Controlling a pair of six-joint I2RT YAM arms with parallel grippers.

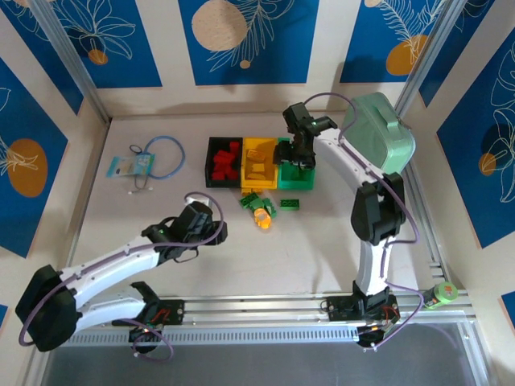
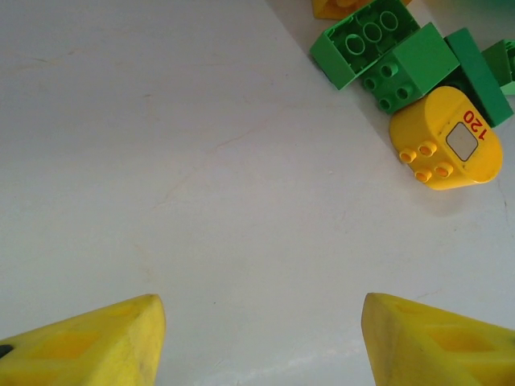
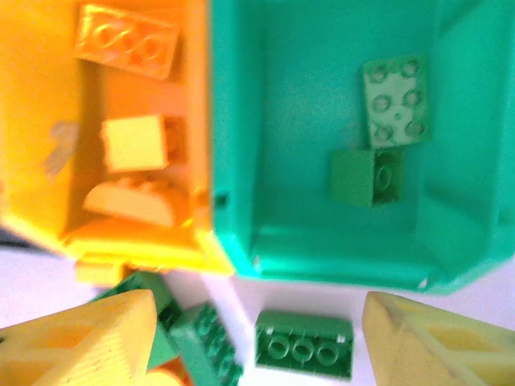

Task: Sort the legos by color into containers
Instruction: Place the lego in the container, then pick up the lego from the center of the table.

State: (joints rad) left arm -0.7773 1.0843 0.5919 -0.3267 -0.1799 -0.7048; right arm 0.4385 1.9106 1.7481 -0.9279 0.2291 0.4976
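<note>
**Yellow-tipped left gripper [image 2: 261,338] and right gripper [image 3: 259,330], both released**

Both are empty. My right hangs by the green plastic bin [image 3: 233,161] holding two green studded bricks [image 3: 394,100]; a darker green brick [image 3: 304,346] lies just outside it. A rounded yellow plastic brick [image 2: 451,149] sits near my left.

A: First entry?
B: One rounded mint-green case [image 1: 380,133], far right corner of the desk [image 1: 121,217].
A: Left side?
B: One blue cable [image 1: 181,154], looped, beside one small flat packet [image 1: 130,166].
A: Beyond the desk?
B: One green roll [image 1: 443,294] by the right rail; blue wall panels [image 1: 241,40], white leaf pattern.
</note>
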